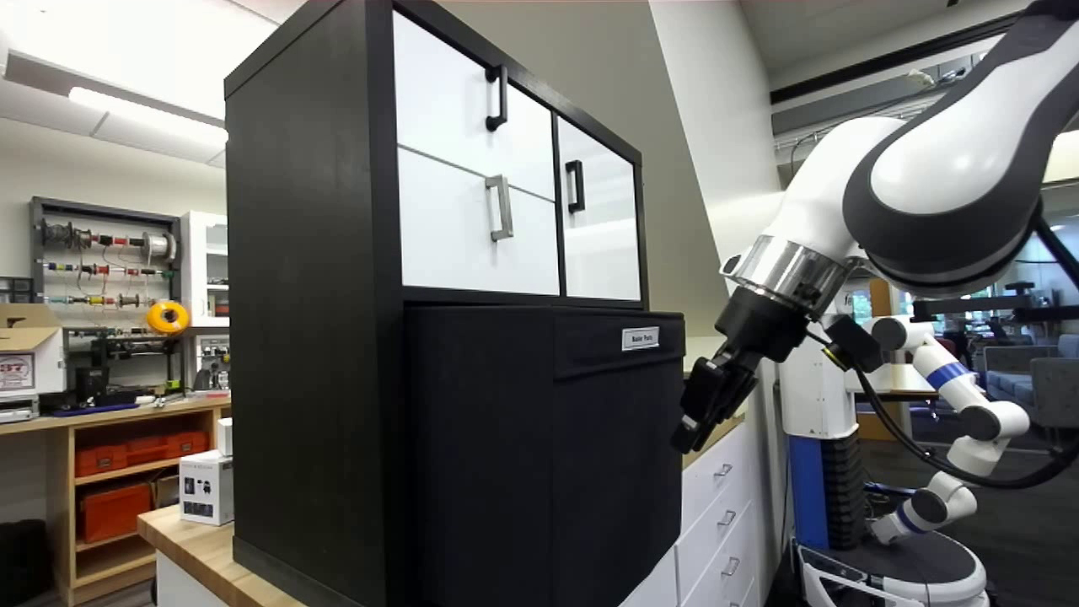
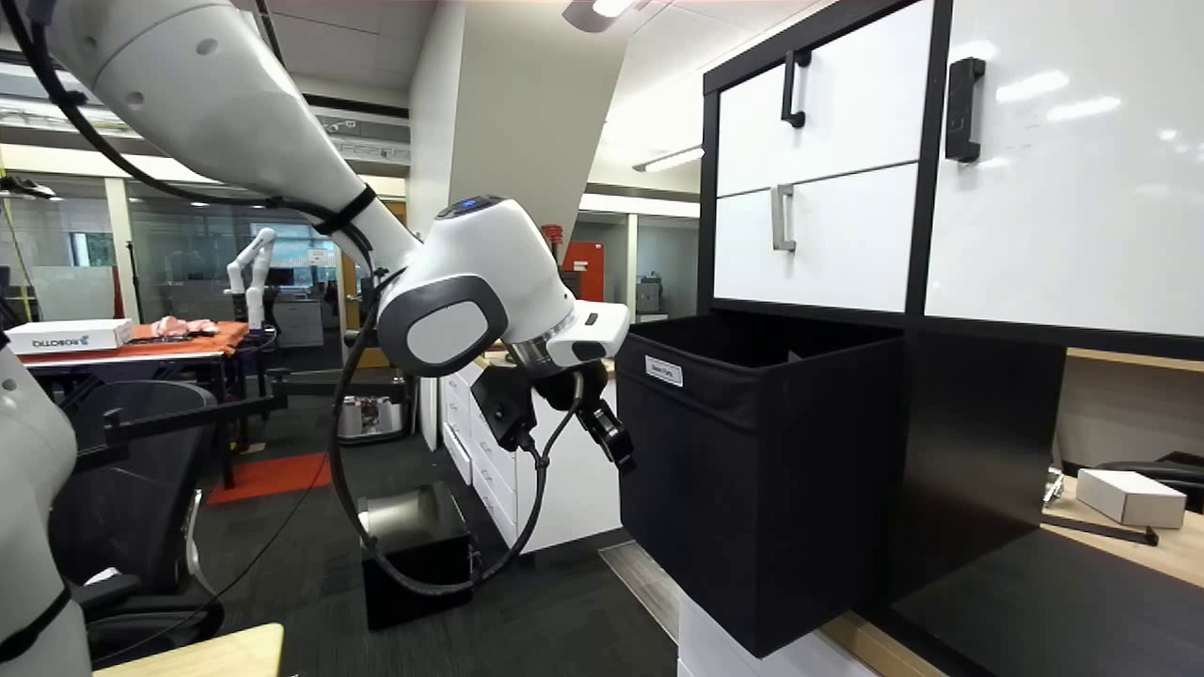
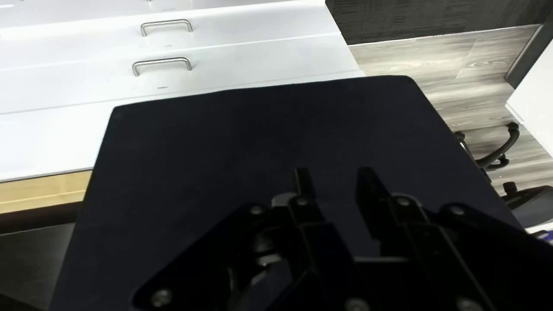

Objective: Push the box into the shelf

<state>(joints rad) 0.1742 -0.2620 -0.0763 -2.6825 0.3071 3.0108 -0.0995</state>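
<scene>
Both exterior views show the shelf (image 1: 303, 295), tall, black and white-fronted, standing upright. The white robot arm (image 2: 273, 132) reaches toward it, bent downward at the wrist. Next in size comes the box (image 2: 734, 489), black and open-topped, jutting out of the shelf's lower compartment beneath two stacked white fronts (image 2: 847, 244); how much sits inside, I cannot tell. In the wrist view the box lies directly ahead of the end effector (image 3: 333, 179), spreading to both sides; the two are close, and whether they touch is unclear. The end effector is released, its fingers (image 3: 305, 183) standing apart with a gap between. Smallest is the white label (image 1: 641, 338) near the box's top edge.
</scene>
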